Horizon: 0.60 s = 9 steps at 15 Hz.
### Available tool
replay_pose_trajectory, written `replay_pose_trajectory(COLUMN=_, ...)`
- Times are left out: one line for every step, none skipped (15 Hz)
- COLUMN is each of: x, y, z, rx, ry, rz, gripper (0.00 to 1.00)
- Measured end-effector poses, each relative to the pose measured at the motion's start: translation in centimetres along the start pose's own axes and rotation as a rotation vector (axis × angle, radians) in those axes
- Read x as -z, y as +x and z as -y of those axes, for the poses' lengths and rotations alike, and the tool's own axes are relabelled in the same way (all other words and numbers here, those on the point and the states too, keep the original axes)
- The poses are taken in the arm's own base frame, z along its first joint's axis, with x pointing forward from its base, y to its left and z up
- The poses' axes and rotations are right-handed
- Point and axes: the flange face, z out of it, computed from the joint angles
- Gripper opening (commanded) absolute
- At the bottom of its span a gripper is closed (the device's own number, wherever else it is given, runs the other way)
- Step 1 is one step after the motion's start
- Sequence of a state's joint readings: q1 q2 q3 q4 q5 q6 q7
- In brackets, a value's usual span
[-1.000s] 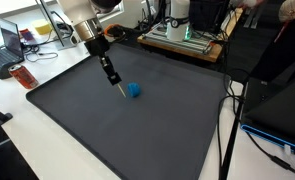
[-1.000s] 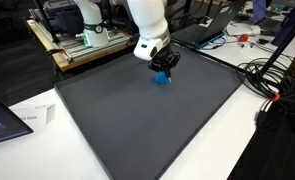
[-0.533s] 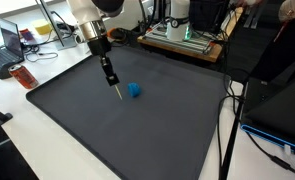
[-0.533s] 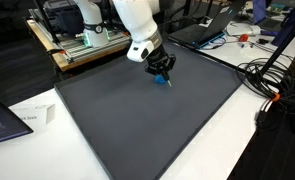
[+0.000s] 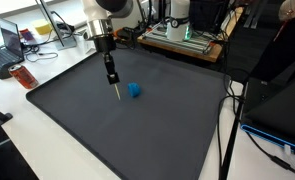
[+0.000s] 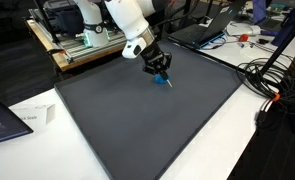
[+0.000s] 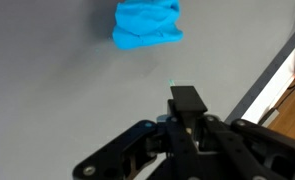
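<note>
Dark grey mat [image 5: 147, 135] covers the white surface [image 5: 32, 140], with cluttered desks at the far side. We see the fingers [image 5: 112, 80] clenched on a thin pale stick [image 5: 118, 92]; its long axis runs nearly upright, leaning a little, tip pointing down at the mat. Just right of that tip lies a crumpled blue lump [image 5: 134, 90], apart from it. We cannot tell whether the tip touches the mat

Light: bright, even, overhead
Shadows: faint, soft on dark mat [image 5: 137, 130]
Focus: wrist view blurred, gripper [image 7: 187, 98] smeared up close
</note>
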<state>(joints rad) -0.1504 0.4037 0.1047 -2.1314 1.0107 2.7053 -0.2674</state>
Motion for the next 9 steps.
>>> replay_pose_trajectory(x=0.3, y=-0.3, z=-0.1, rx=0.003, ry=0.007, rz=-0.011, gripper=0.03)
replay_pose_trajectory(x=0.5, y=-0.6, z=-0.1, rx=0.007, ry=0.013, rz=-0.02, gripper=0.03)
replay_pose_trajectory(x=0.8, y=-0.8, z=-0.2, rx=0.009, ry=0.014, rz=-0.03, gripper=0.03)
replay_pose_trajectory(x=1.1, y=-1.1, z=-0.2, rx=0.009, ry=0.012, rz=-0.04, gripper=0.03)
replay_pose_trajectory(x=1.4, y=-1.5, z=-0.2, rx=0.012, ry=0.005, rz=-0.049, gripper=0.03)
replay_pose_trajectory(x=1.7, y=-1.9, z=-0.3, rx=0.006, ry=-0.007, rz=-0.064, gripper=0.13)
replay_pose_trajectory(x=1.7, y=-2.1, z=-0.3, rx=0.006, ry=-0.011, rz=-0.065, gripper=0.13)
replay_pose_trajectory(x=1.7, y=-2.2, z=-0.3, rx=0.007, ry=-0.011, rz=-0.064, gripper=0.13)
replay_pose_trajectory(x=1.6, y=-2.1, z=-0.4, rx=0.006, ry=-0.012, rz=-0.064, gripper=0.13)
